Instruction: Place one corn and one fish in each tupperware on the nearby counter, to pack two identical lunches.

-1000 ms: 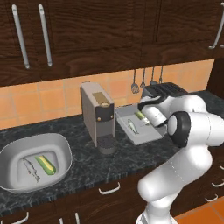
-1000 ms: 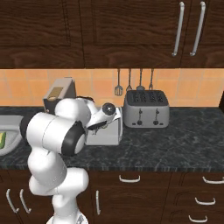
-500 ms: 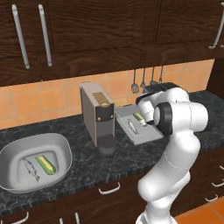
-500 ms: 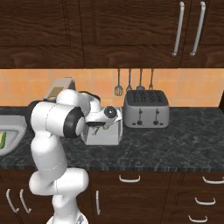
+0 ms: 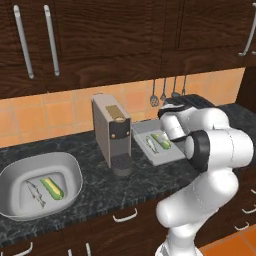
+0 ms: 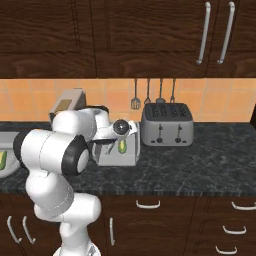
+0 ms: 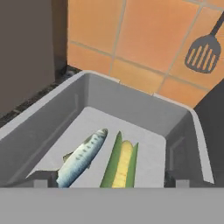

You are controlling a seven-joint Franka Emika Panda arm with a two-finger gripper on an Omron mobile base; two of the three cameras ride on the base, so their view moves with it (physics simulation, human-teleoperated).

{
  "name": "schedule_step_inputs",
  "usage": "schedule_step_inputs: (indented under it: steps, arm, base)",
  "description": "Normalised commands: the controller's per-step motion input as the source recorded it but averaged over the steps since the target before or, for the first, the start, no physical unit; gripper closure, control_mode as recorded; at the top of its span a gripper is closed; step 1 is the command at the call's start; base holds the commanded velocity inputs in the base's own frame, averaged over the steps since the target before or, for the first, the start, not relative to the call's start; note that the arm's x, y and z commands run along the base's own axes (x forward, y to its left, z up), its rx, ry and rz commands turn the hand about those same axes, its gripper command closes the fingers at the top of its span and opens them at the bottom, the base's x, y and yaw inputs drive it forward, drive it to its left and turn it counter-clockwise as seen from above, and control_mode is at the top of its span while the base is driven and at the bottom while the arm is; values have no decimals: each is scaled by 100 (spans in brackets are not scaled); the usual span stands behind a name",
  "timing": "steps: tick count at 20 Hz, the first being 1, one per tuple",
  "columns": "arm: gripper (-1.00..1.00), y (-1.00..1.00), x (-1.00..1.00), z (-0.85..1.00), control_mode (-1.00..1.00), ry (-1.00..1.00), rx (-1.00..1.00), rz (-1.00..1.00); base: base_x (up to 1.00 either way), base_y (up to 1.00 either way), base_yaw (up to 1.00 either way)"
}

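- Up close in the hand view, the pincer (image 7: pixel 109 178) stands wide apart and holds nothing; its two dark tips sit at 8 and 4 o'clock, astride the near end of the rectangular tupperware (image 7: pixel 183 127).
- Inside that container, a fish (image 7: pixel 81 157) and a corn cob (image 7: pixel 120 164) lie side by side on the floor, the fish at 9 o'clock of the cob, both free of the tips.
- From the left base view, the same rectangular tupperware (image 5: pixel 172 154) rests on the black surface (image 5: pixel 100 187), just at 3 o'clock of the coffee machine (image 5: pixel 111 130), with its fish (image 5: pixel 151 145) and corn (image 5: pixel 162 141) inside.
- At 8 o'clock in that view, well apart from the arm, the oval tupperware (image 5: pixel 70 167) holds the other fish (image 5: pixel 36 192) and the other corn (image 5: pixel 52 187), lying near each other.
- Farther back in the right base view, a silver toaster (image 6: pixel 167 124) stands at 3 o'clock of the rectangular container.
- Beyond, utensils (image 6: pixel 154 92) hang against the orange tiled wall (image 6: pixel 220 100), and a slotted spatula (image 7: pixel 202 52) shows at 1 o'clock in the hand view.
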Motion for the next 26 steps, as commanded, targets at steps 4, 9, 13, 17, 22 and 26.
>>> schedule_step_inputs:
  steps: [4,9,13,17,22,26]
  arm:
    - [-100,-38,-62,100,-100,2,0,-12]
    - [-100,-37,-83,100,-100,0,0,-16]
    - [-100,-50,-90,81,-100,0,0,-21]
    - [-100,-50,-77,88,-100,0,0,-20]
    - [-100,-57,-78,24,-100,1,-1,-11]
    - [-100,-56,-57,-7,-100,0,-1,0]
  base:
    - [0,0,0]
    - [0,0,0]
    - [0,0,0]
    - [0,0,0]
    - [0,0,0]
    - [0,0,0]
